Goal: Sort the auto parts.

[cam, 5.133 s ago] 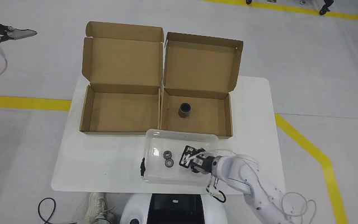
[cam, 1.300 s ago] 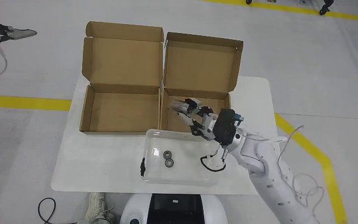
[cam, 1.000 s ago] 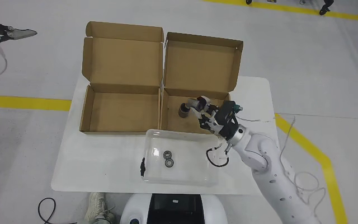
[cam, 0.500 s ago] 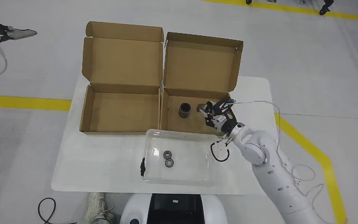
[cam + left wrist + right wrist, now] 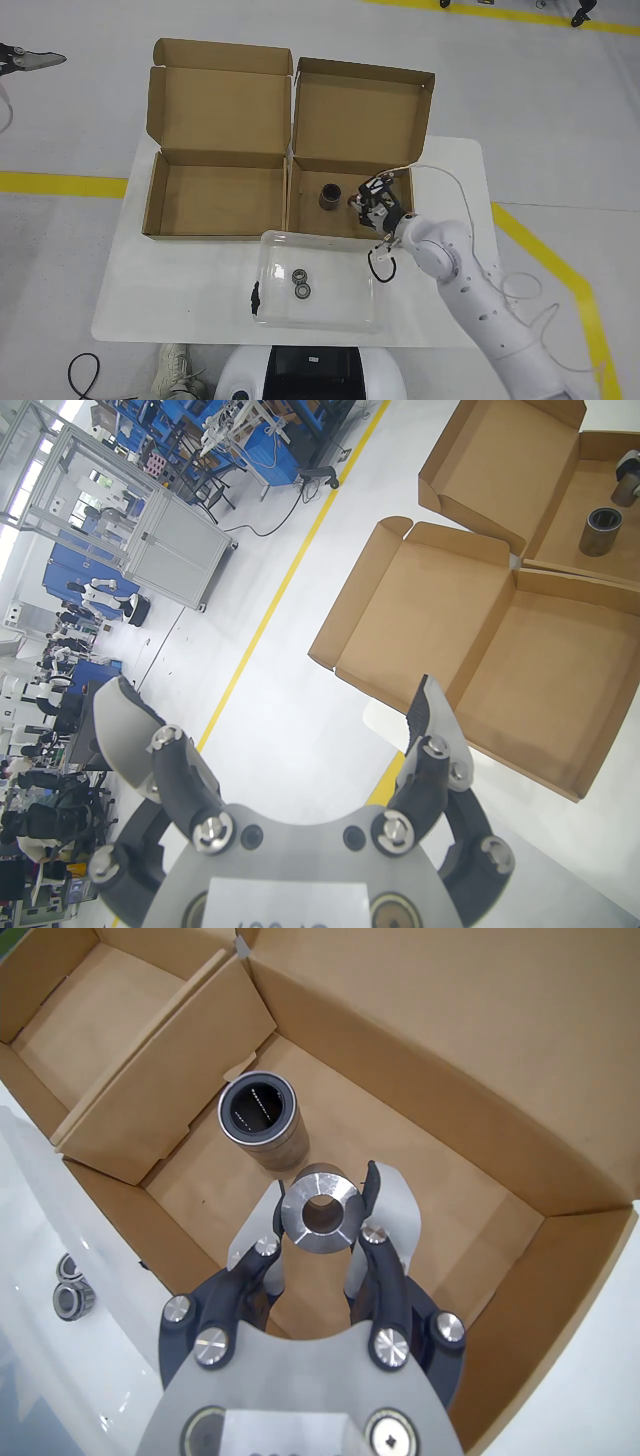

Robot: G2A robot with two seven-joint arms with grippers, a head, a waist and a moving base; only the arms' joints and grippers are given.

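My right gripper (image 5: 325, 1193) is shut on a short steel bushing (image 5: 320, 1215) with a bore through it, held just above the floor of the right cardboard box (image 5: 310, 215). A taller dark cylindrical bearing (image 5: 262, 1120) stands upright in that box, close beside the held bushing. In the top view the right gripper (image 5: 368, 198) sits to the right of this standing bearing (image 5: 330, 197). Two small bearing rings (image 5: 302, 281) lie in the clear plastic tray (image 5: 340, 300). My left gripper (image 5: 270, 690) hangs open beyond the table's left side, nothing between its fingers.
The left cardboard box (image 5: 215, 200) stands open with a bare floor, its lid folded back. A small black part (image 5: 256, 297) lies at the tray's left edge. White table (image 5: 450, 190) surface shows to the right of the boxes.
The right arm lifted the bushing out of the clear tray and carried it over the right box. In the last half second it edged left toward the standing bearing.
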